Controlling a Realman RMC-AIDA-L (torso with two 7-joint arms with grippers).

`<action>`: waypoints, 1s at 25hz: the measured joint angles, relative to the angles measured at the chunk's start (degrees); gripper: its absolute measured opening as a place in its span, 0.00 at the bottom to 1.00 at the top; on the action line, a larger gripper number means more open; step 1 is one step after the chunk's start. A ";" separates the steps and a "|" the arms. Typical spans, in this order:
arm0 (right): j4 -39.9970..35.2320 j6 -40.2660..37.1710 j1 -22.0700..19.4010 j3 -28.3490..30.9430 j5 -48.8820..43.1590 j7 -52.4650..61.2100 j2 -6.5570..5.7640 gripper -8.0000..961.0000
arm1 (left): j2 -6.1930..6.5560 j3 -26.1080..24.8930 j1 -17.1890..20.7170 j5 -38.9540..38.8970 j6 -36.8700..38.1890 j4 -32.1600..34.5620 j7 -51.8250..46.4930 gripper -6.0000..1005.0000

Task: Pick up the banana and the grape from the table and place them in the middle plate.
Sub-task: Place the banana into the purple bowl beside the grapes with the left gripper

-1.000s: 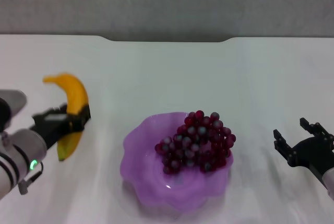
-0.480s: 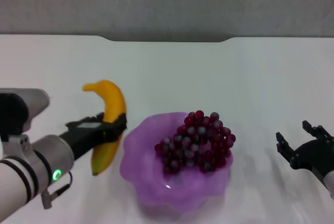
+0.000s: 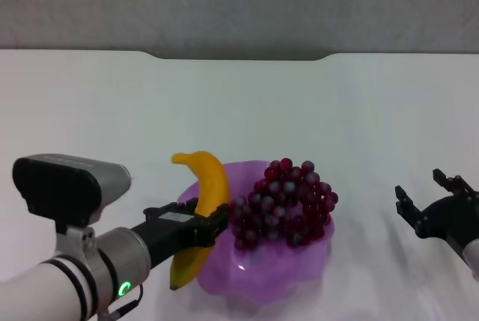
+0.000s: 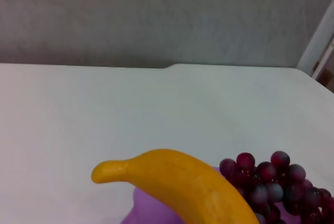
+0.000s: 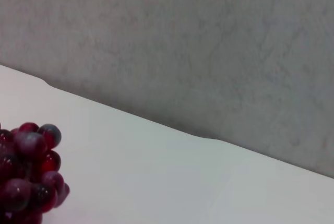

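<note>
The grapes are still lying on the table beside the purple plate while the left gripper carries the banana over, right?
Not quite. The grapes are already in the purple plate, not on the table; the head view shows them piled inside it. The rest is right: the left gripper holds the banana at the plate's left rim. The right gripper waits open off to the right.

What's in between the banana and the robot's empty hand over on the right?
In the head view, the grape bunch in the middle plate sits between the banana and the right gripper.
</note>
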 joint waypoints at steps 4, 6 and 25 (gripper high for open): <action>-0.12 0.00 0.72 -0.15 0.00 0.00 -0.02 0.74 | -0.09 1.79 -2.97 -0.06 2.51 3.74 0.02 0.51; -0.16 0.00 0.76 -0.18 0.00 0.00 0.02 0.74 | -0.15 2.71 -4.82 -0.25 3.15 5.49 -0.29 0.51; 0.95 0.00 1.31 -0.84 -0.12 -1.43 0.08 0.74 | -0.19 7.00 -10.16 -2.45 13.64 11.96 -0.74 0.52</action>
